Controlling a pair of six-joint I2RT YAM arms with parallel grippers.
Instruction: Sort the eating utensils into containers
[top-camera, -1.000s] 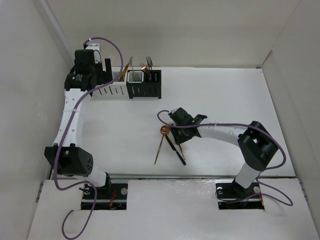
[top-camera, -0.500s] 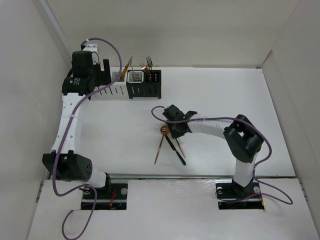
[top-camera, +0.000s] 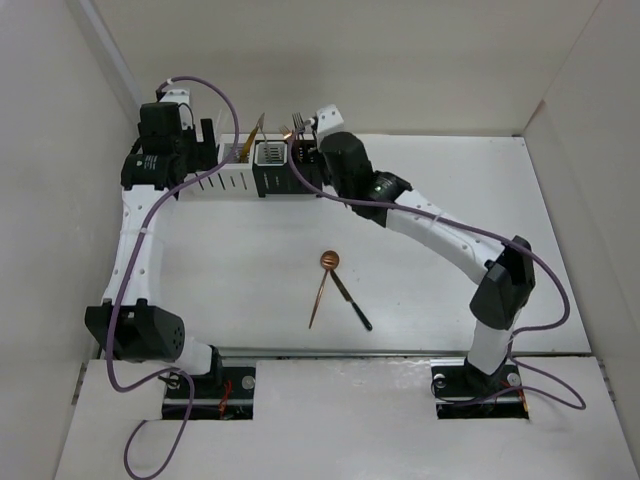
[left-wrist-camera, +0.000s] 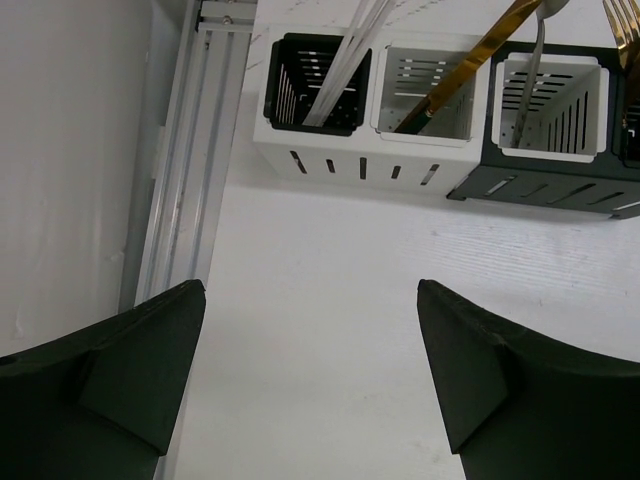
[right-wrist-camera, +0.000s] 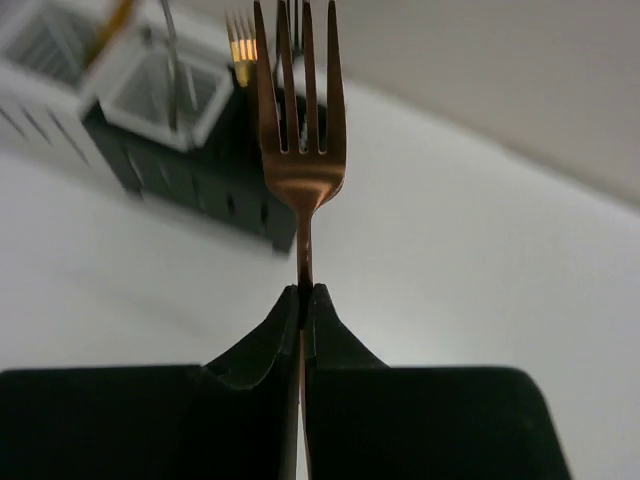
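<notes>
A copper fork (right-wrist-camera: 300, 140) stands tines-up, its neck pinched in my shut right gripper (right-wrist-camera: 303, 292). In the top view that gripper (top-camera: 312, 147) hovers at the right end of the containers (top-camera: 287, 180). The row shows in the left wrist view: a black-lined caddy (left-wrist-camera: 315, 85) with pale chopsticks (left-wrist-camera: 345, 55), a white one (left-wrist-camera: 430, 95) with a gold knife (left-wrist-camera: 470, 55), and a white-lined one (left-wrist-camera: 555, 110) with a silver utensil. My left gripper (left-wrist-camera: 310, 300) is open above bare table, just left of the row (top-camera: 208, 148). A copper spoon (top-camera: 326, 263) and a dark-handled utensil (top-camera: 353, 304) lie mid-table.
White walls enclose the table on the left, back and right. A metal rail (left-wrist-camera: 180, 190) runs along the left wall beside the caddies. Purple cables (top-camera: 330, 200) loop off both arms. The arm bases (top-camera: 210, 385) stand at the near edge.
My right gripper shut on the copper fork beside the spoon, lifted it and swung it back to the containers. The left arm barely moved.
</notes>
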